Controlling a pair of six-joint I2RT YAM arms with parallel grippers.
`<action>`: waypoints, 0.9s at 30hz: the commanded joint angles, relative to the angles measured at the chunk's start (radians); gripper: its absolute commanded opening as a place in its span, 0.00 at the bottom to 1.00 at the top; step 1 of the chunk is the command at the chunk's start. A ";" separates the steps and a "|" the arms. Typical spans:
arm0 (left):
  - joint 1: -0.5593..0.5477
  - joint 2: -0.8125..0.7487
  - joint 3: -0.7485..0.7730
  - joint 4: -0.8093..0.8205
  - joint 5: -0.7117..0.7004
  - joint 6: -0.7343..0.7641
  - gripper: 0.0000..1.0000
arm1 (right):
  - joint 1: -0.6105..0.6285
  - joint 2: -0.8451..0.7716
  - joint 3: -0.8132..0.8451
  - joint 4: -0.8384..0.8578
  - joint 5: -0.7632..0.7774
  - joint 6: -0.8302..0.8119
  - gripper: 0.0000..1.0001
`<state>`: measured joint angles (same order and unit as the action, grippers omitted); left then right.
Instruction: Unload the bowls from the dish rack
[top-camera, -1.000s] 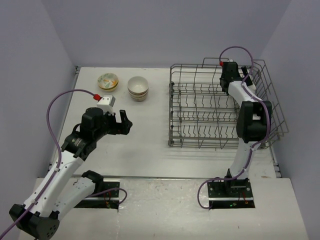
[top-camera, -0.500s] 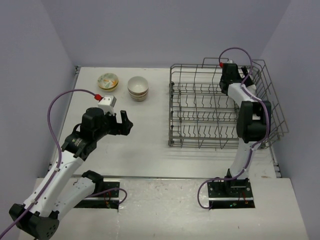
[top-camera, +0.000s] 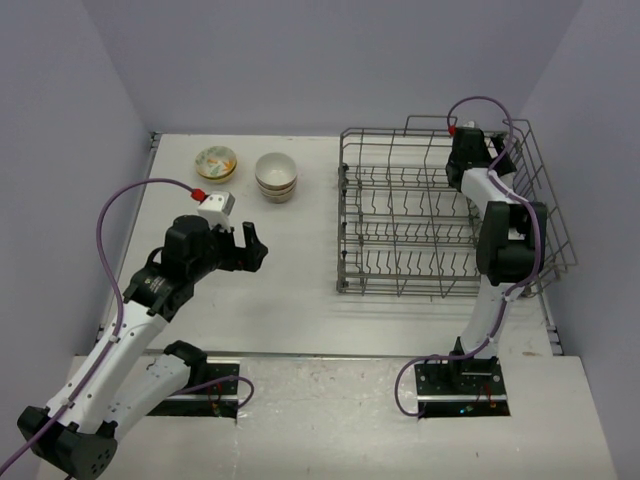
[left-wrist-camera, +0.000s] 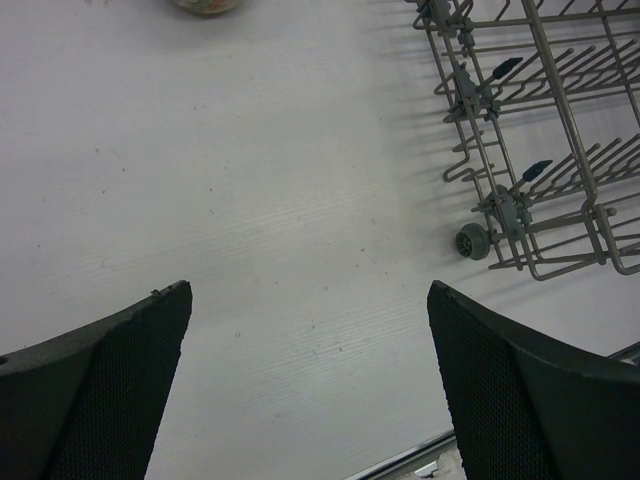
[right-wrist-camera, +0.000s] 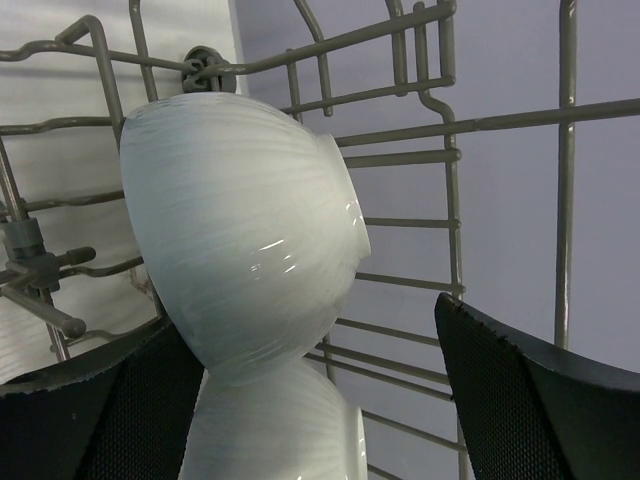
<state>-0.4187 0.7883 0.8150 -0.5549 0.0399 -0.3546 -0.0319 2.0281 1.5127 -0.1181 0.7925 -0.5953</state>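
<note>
Glossy, rounded white bowl (right-wrist-camera: 240, 230) sits in the grey wire dish rack (right-wrist-camera: 500, 122); right gripper (right-wrist-camera: 305, 320) and left gripper (left-wrist-camera: 308, 290) both gape wide, empty.

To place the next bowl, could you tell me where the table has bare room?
The white table lies bare between the stacked white ceramic bowls and the grey wire dish rack, and nearer, around the open left gripper. The far-left corner is crowded by the stack and the floral bowl.
</note>
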 joint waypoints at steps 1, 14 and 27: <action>-0.008 -0.003 0.003 0.041 0.011 0.023 1.00 | -0.005 -0.023 -0.008 0.072 0.037 -0.018 0.90; -0.011 -0.004 0.001 0.046 0.021 0.025 1.00 | -0.010 0.000 -0.031 0.166 0.054 -0.073 0.66; -0.020 -0.006 0.000 0.047 0.031 0.026 1.00 | -0.005 -0.003 -0.078 0.340 0.106 -0.169 0.48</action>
<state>-0.4290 0.7879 0.8150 -0.5541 0.0525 -0.3542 -0.0227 2.0434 1.4315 0.0608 0.8120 -0.7158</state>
